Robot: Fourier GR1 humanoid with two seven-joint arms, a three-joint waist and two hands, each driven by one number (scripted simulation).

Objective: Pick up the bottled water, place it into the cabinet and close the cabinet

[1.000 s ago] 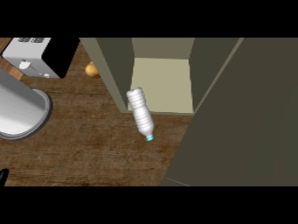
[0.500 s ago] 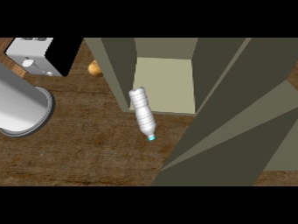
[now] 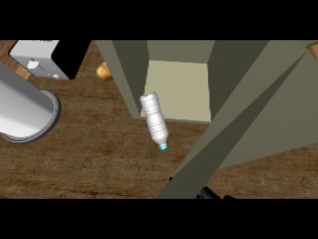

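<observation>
Wooden counter (image 3: 86, 163) bears one bottled water (image 3: 154, 120), one cabinet (image 3: 178, 88).

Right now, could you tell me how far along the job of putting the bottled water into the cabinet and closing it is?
Mostly done: the bottled water lies on its side at the cabinet opening, base on the shelf, blue cap over the wooden counter. No hand holds it. In hand: the cabinet door stands partly swung across, a dark hand just showing at its lower edge. Left: shutting the door fully, though the protruding bottle may block it.
</observation>
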